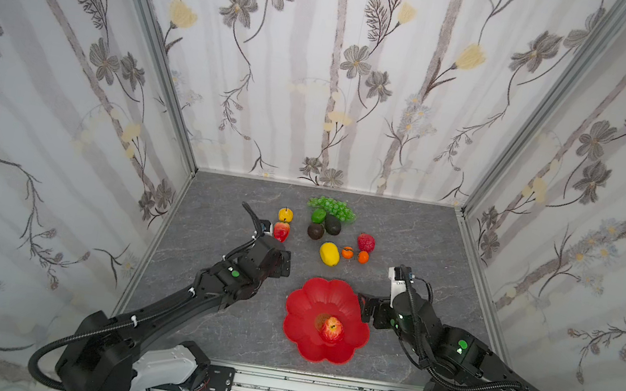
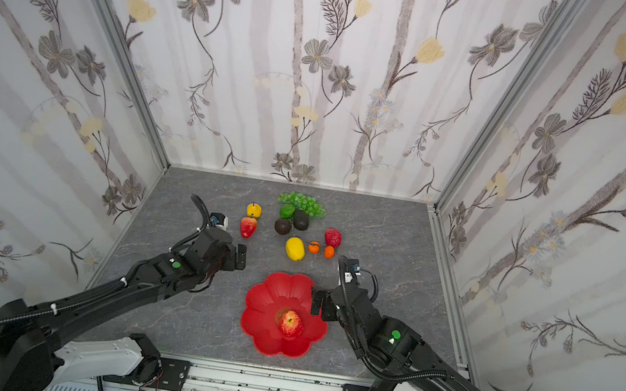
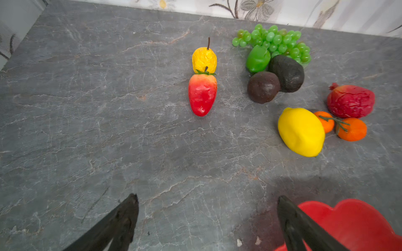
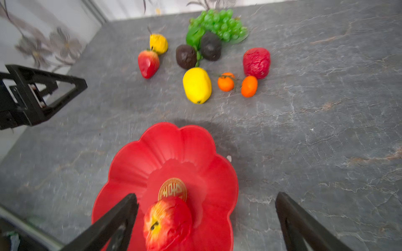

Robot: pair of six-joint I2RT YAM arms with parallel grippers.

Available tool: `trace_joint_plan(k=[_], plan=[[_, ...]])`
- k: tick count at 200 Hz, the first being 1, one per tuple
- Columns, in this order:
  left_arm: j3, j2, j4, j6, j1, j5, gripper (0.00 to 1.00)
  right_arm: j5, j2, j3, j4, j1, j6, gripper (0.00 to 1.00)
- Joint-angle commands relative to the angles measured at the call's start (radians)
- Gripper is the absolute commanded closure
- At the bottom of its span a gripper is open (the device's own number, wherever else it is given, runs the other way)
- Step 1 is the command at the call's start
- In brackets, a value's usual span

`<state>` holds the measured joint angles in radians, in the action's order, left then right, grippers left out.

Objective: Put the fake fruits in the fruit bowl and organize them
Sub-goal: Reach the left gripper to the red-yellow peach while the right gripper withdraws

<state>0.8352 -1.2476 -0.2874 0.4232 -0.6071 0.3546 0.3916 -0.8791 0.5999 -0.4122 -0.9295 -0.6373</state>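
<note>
Near the front of the grey marbled tabletop (image 1: 201,314) sits the scalloped red plastic fruit bowl (image 1: 299,304). The right gripper (image 1: 366,307) hangs at its right rim and the left gripper (image 1: 284,263) off its far-left edge, both with jaws spread wide, holding nothing. A green plastic grape bunch (image 1: 332,207) lies farthest back. A glossy red-yellow apple (image 1: 332,329) rests in the bowl's middle. Between them lie a yellow lemon (image 1: 329,254), two dark avocados (image 1: 332,224), a red strawberry (image 1: 281,231) and two tiny oranges (image 1: 363,257).

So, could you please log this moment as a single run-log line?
bowl: apple only | table: other fruits | left tool: open, empty | right tool: open, empty
</note>
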Motion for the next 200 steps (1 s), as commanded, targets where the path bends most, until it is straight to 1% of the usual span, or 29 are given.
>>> trace_joint_plan(k=[1,22,37,40,49,103,114,131,139,167,200], plan=[[0.099,-0.106,-0.047,-0.035,0.04,-0.058,0.0,0.015,0.086,-0.108,0.269,0.034,-0.071,0.0],[0.208,-0.21,-0.076,-0.061,0.069,-0.106,0.0,0.055,0.148,-0.18,0.301,0.074,-0.087,0.0],[0.301,-0.296,-0.127,-0.07,0.084,-0.098,0.0,0.039,0.176,-0.221,0.322,0.093,-0.087,0.0],[0.318,-0.312,-0.138,-0.07,0.088,-0.097,0.0,0.034,0.18,-0.227,0.326,0.123,-0.086,0.0],[0.375,-0.368,-0.174,-0.067,0.1,-0.099,0.0,0.021,0.19,-0.246,0.334,0.141,-0.084,0.0],[0.676,-0.662,-0.35,-0.076,0.162,-0.111,0.01,-0.011,0.249,-0.319,0.339,0.164,-0.048,0.0],[0.703,-0.703,-0.352,-0.088,0.173,-0.141,0.02,-0.018,0.262,-0.331,0.342,0.167,-0.031,0.0],[0.715,-0.745,-0.305,-0.142,0.191,-0.239,0.07,-0.065,0.273,-0.345,0.364,0.17,0.022,0.0],[0.719,-0.762,-0.29,-0.152,0.201,-0.262,0.08,-0.083,0.276,-0.351,0.371,0.17,0.039,0.0],[0.755,-0.816,-0.29,-0.167,0.24,-0.284,0.15,-0.127,0.296,-0.379,0.405,0.171,0.092,0.0],[0.771,-0.856,-0.277,-0.174,0.266,-0.295,0.16,-0.125,0.294,-0.398,0.421,0.175,0.122,0.0]])
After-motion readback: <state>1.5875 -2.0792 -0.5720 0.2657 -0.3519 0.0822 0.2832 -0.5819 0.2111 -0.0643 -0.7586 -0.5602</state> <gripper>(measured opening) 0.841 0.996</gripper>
